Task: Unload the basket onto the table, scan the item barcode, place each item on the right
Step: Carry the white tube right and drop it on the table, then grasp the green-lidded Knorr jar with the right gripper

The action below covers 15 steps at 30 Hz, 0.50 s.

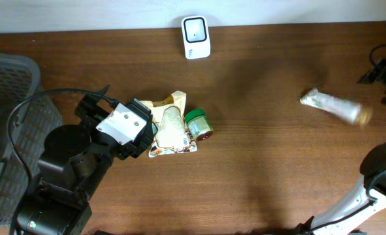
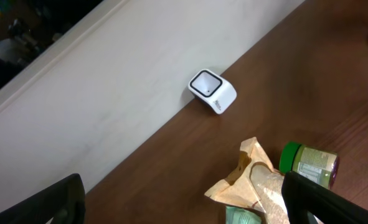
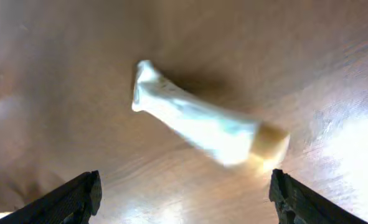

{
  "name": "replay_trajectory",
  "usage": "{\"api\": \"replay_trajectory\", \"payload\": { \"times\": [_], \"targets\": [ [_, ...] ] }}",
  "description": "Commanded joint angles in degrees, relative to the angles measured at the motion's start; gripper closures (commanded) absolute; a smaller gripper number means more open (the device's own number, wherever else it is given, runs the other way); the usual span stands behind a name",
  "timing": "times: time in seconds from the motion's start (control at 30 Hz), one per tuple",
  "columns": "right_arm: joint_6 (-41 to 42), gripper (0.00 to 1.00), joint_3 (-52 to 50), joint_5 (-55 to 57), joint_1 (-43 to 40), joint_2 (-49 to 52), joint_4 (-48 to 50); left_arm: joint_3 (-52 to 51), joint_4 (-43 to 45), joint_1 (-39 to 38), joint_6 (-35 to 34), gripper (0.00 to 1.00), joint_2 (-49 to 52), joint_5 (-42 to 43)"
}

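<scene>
The white barcode scanner (image 1: pixel 196 37) stands at the table's far edge, and the left wrist view shows the scanner (image 2: pixel 212 91) too. A white tube with a tan cap (image 1: pixel 333 108) lies at the right, blurred. In the right wrist view this tube (image 3: pixel 202 127) sits just ahead of my right gripper (image 3: pixel 184 193), which is open and holds nothing. My left gripper (image 2: pixel 187 208) is open beside a tan snack pouch (image 1: pixel 170 127) and a green-lidded jar (image 1: pixel 198 124). One finger (image 2: pixel 317 199) reaches in front of the jar (image 2: pixel 311 163).
A grey mesh basket (image 1: pixel 10 111) stands at the left edge, partly under the left arm. The right arm's white link (image 1: pixel 359 196) crosses the lower right corner. Bare wood lies between the pile and the tube.
</scene>
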Motion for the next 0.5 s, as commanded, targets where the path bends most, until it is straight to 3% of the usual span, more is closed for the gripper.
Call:
{"api": "replay_trajectory", "payload": {
  "times": [0.0, 0.07, 0.13, 0.27, 0.37, 0.47],
  "targets": [
    [-2.16, 0.0, 7.69, 0.59, 5.57, -5.95, -2.1, 0.04, 0.13, 0.31, -0.76, 0.01, -0.39, 0.7],
    [-2.14, 0.02, 9.77, 1.75, 11.02, -7.74, -3.5, 0.04, -0.48, 0.31, -0.76, 0.01, -0.39, 0.7],
    [-5.62, 0.02, 9.49, 1.79, 19.96, -7.82, -7.41, 0.04, -1.55, 0.31, -0.76, 0.01, -0.39, 0.7],
    [-10.03, 0.01, 4.33, 1.84, 39.19, -5.51, -6.05, 0.04, -2.45, 0.37, -0.76, 0.01, -0.9, -2.19],
    [-10.88, 0.01, -8.17, 4.26, 50.03, -5.11, 1.44, 0.04, -2.51, 0.48, -0.79, 0.01, -2.32, -3.06],
    [-8.96, 0.01, -23.61, 5.7, 57.79, -4.66, 17.77, 0.04, -3.39, 0.48, -0.79, 0.01, -3.08, -3.08]
  ]
}}
